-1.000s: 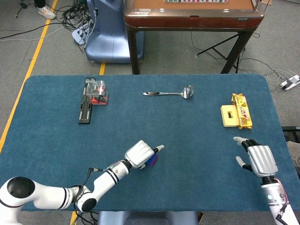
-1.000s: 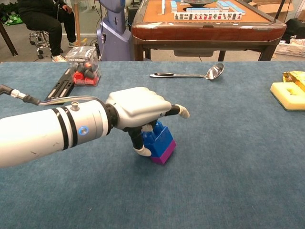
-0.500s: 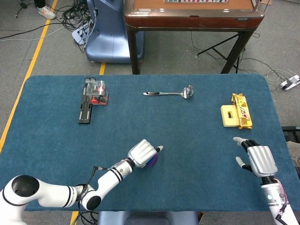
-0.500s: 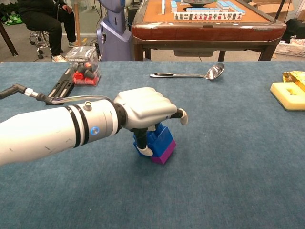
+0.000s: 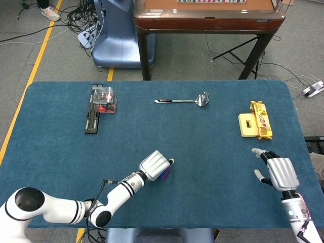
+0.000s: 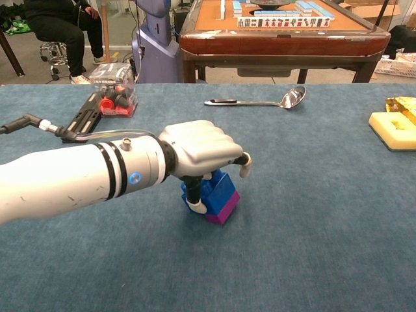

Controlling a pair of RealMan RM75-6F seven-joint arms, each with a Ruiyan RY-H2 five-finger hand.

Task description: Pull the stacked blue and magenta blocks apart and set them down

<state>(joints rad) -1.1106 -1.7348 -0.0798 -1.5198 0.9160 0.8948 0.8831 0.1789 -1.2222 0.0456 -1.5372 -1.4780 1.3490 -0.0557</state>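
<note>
Blocks, blue [image 6: 218,188] on magenta [image 6: 225,210], stacked on the blue table [image 6: 312,214], near the front edge and a little left of centre. Not yet apart. Gripped from above by the left hand [image 6: 198,154]: knuckles over the blue top, thumb tip against the blue block's near-left side, one finger [image 6: 244,166] stretched out past the stack to the right. In the head view, same hand [image 5: 154,164] covering most of the stack, only a sliver of magenta and blue [image 5: 164,174] showing at its right edge. Magenta block resting on the cloth, tilted slightly in the chest view.

Right hand [image 5: 277,171] near the table's right front corner, well apart from the stack, fingers spread and holding nothing, palm turned away from the camera. Seen in the head view only.

Farther back: ladle [image 5: 183,100] lying flat near the far middle, bowl to the right. Clear box [image 5: 104,97] with red contents at the far left, touching a black bar [image 5: 92,120] just beside it. Yellow foam piece [image 5: 246,125] and gold wrapper [image 5: 261,120] side by side at the right. Beyond the table, a wooden mahjong table [image 6: 279,29] and a blue robot base [image 5: 114,35].
</note>
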